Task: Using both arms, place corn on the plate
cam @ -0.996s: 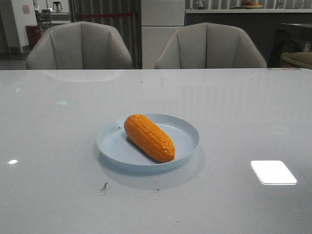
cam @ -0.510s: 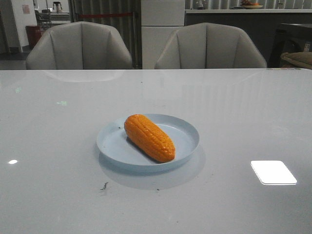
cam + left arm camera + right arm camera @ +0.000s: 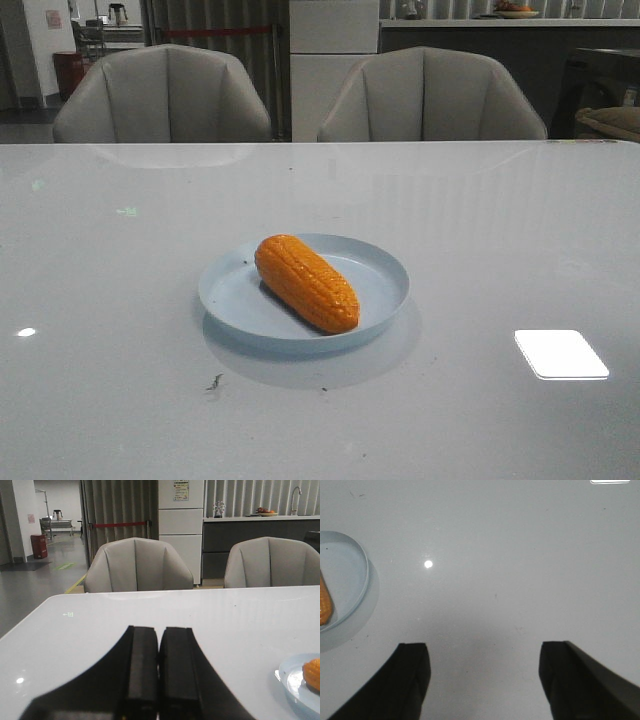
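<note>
While no arm shows in the front view, the glossy orange plastic corn cob [image 3: 306, 282] lies on the round pale blue plate [image 3: 385, 268], long axis diagonal, one tapered end far-left, the other near-right. It likely handles light, stiff and slippery; mid-body across the kernels looks the best hold. Left wrist view: left gripper [image 3: 159, 672] pressed closed, empty, corn at frame edge. Right wrist view: right gripper [image 3: 482, 680] spread wide, empty, over bare white table [image 3: 520, 555].

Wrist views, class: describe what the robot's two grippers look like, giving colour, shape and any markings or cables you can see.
Only the fingers show. The left gripper has two matte black fingers, flat, blocky and square-tipped, flaring wider toward the base. The right gripper has the same plain black, square-cornered fingers. No markings, cables or arm bodies are in view.
</note>
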Tool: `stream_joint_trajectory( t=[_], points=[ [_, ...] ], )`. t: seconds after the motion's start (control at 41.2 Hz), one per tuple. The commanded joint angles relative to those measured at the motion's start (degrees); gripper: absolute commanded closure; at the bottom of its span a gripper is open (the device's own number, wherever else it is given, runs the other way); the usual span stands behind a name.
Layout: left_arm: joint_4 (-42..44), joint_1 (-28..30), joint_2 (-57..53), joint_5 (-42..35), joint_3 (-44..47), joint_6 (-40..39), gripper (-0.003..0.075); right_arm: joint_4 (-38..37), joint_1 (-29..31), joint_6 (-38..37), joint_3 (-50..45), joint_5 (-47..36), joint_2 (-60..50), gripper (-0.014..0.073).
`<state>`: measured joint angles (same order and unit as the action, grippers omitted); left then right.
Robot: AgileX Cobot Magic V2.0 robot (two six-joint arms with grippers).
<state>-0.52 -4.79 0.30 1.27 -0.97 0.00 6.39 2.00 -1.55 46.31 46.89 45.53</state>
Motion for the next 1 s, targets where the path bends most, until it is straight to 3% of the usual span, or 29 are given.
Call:
stream_joint_trajectory(
  t=[0.0, 0.049, 0.17, 0.777, 0.923, 0.971],
  points=[
    [-1.4, 0.1, -1.0, -7.4, 1.8, -0.8, 0.0622, -0.2, 0.4, 0.0, 1.5, -3.4, -0.3, 0.0028],
    [-1.4, 0.1, -0.6, -2.3, 1.2, -0.8, 0.0622, -0.2, 0.4, 0.0, 1.5, -3.2, -0.3, 0.0028],
    [-1.4, 0.1, -0.5, 1.0, 1.4, -0.8, 0.0622, -0.2, 0.4, 0.0, 1.5, -3.2, -0.3, 0.0028],
    [-1.4, 0.1, -0.4, 1.0, 1.4, -0.8, 0.0622, -0.3, 0.4, 0.0, 1.3, -3.5, -0.3, 0.0028],
    [-1.4, 0.1, -0.4, 1.0, 1.4, -0.8, 0.0622, -4.7, 0.0, 0.0, -1.2, -4.8, -2.5, 0.0033],
    [-1.4, 0.1, -0.4, 1.0, 1.4, -0.8, 0.0622, -4.8, -0.5, 0.0, -2.9, -6.0, -4.1, 0.0071]
  ],
)
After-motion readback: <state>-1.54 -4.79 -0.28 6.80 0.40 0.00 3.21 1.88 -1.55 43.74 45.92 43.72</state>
